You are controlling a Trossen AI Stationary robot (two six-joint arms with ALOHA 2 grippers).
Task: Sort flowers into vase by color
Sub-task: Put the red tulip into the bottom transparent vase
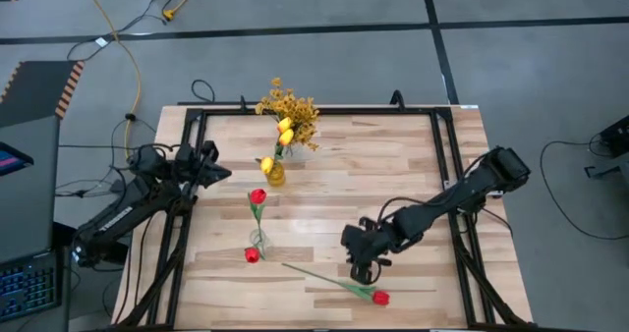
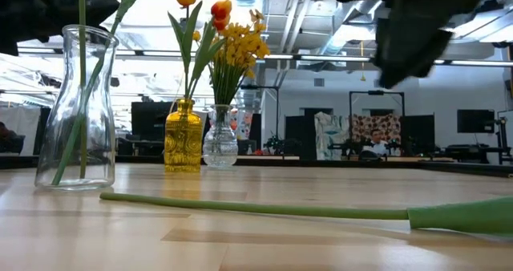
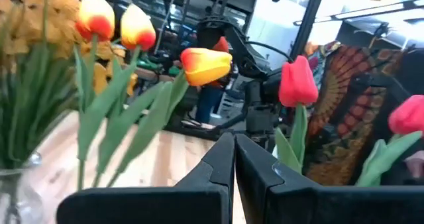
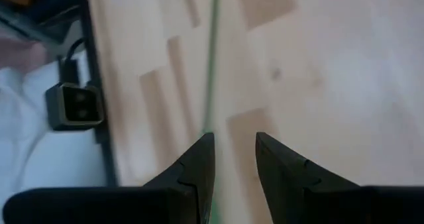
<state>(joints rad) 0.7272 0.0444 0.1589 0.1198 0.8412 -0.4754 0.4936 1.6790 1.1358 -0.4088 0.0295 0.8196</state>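
Observation:
A red tulip [image 1: 379, 297] lies flat on the table, its green stem [image 1: 319, 277] running toward the clear vase [image 1: 257, 239]. That vase holds two red tulips [image 1: 257, 195]. A yellow vase [image 1: 275, 173] holds yellow-orange tulips [image 1: 285, 132], and a small clear vase [image 2: 220, 139] holds mustard-yellow sprays [image 1: 290, 106]. My right gripper [image 4: 232, 136] is open and hangs in the air over the lying stem [image 4: 212, 52]; the stem runs under its one fingertip. In the low view the right gripper [image 2: 409, 38] is well above the stem [image 2: 256, 209]. My left gripper [image 3: 234, 139] is shut and waits left of the vases.
A black frame [image 1: 447, 165] borders the table on its left, far and right sides. A small camera block [image 4: 74, 106] sits at the table's near edge. Bare wood [image 1: 393, 175] lies between the vases and the right arm.

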